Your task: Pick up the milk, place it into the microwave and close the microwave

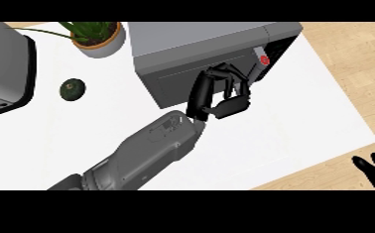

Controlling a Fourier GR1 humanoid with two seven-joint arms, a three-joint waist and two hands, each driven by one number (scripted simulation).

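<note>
Left black hand (pixel 219 95), on a grey forearm rising from the lower left: fingers curled in toward the thumb, nothing visible between them. Pressed up against the right part of the dark front of the boxy grey microwave (pixel 198 38), just left of the control strip with its small round red button (pixel 264 61). Door lying flush with the front as far as can be told, so no view into the chamber.

Milk: not to be seen anywhere on the counter or in the hand; whether inside the microwave, cannot tell.

Right black hand (pixel 364 163) at the lower right edge, fingers up and straight, resting well apart from the microwave.

Beyond the microwave's left corner, a leafy green plant in a round pale pot (pixel 95 36). Further left on the white counter top (pixel 293 123), a small round dark green fruit (pixel 72 88), standing alone. At the far left edge, part of a light grey, black-rimmed rounded appliance (pixel 15 73). Between left hand and microwave front, nothing in the way.
</note>
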